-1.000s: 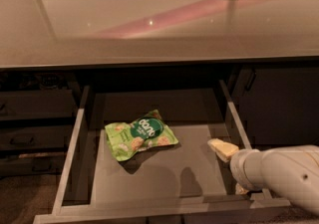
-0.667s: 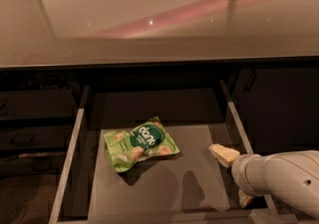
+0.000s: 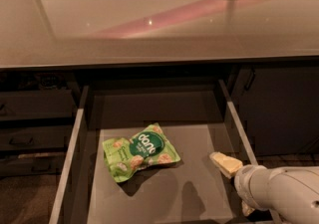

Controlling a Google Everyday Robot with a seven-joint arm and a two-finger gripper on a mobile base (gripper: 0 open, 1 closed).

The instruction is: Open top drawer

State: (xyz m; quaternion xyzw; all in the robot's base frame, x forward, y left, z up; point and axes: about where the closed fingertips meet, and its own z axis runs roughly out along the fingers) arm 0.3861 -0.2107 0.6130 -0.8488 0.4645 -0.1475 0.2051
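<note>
My white, cream-tipped gripper (image 3: pixel 237 186) sits at the right front corner of the grey-floored, pale-railed top drawer (image 3: pixel 199 193), which stands pulled out, stretching left and back; its grip I cannot tell.

One camera, close, looks down over the counter (image 3: pixel 149 24) into the open top drawer (image 3: pixel 199 136); gripper (image 3: pixel 234 185) lower right.
</note>
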